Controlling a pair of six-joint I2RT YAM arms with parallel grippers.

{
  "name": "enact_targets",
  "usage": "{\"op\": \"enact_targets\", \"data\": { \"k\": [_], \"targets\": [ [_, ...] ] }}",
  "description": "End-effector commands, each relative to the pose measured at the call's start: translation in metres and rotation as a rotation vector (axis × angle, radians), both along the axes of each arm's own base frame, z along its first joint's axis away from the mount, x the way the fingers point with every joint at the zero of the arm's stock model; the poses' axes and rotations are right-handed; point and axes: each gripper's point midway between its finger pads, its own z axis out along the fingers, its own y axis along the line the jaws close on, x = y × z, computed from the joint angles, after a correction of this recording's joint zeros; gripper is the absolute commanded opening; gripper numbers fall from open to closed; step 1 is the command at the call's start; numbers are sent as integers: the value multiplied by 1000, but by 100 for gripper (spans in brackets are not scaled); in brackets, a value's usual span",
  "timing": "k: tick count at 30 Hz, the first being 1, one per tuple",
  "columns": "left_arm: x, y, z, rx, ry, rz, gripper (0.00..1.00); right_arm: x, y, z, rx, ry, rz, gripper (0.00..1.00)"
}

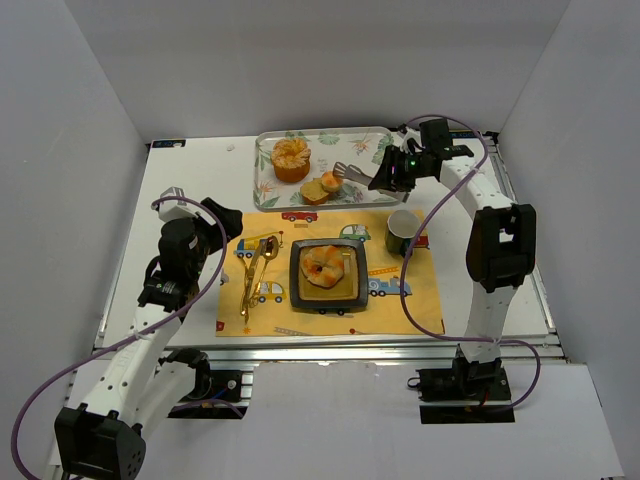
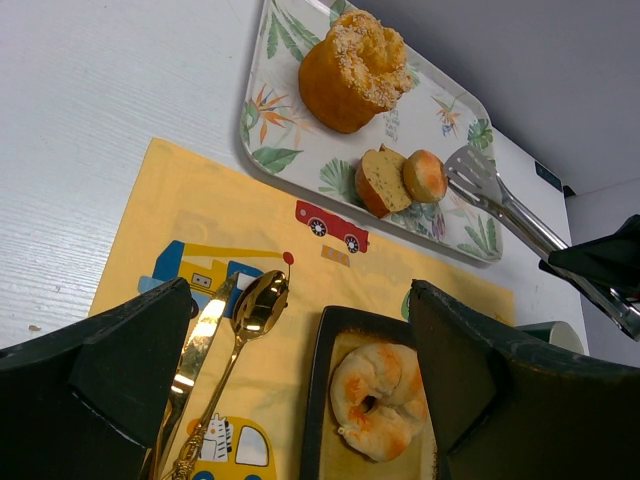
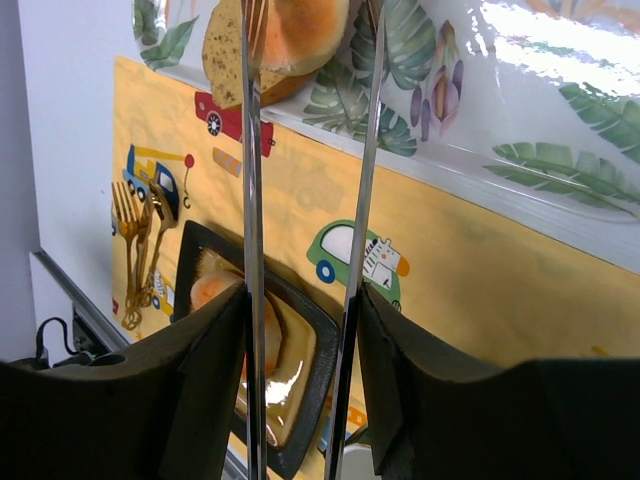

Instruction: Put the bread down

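One glossy bread roll lies on the dark square plate at the middle of the yellow placemat; it also shows in the left wrist view. A smaller roll sits on the floral tray against a pale slice. My right gripper is shut on metal tongs. Their tips reach the small roll, which shows between the two tong arms. My left gripper is open and empty, above the placemat's left side.
A tall orange muffin-like cake stands on the tray's left part. A green mug stands right of the plate, under my right arm. Gold cutlery lies on the placemat left of the plate. White walls enclose the table.
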Motion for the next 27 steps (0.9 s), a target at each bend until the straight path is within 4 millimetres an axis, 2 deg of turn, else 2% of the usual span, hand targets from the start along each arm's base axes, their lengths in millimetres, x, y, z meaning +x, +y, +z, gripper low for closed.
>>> {"op": "enact_targets", "data": {
  "k": [1,27],
  "targets": [
    [0,2,16,-11,-32,11,98,8,8,18,59,-37,7,51],
    [3,1,18,-12,-30,10,98,-2,13,-6,96,77,-12,54]
  ]
}}
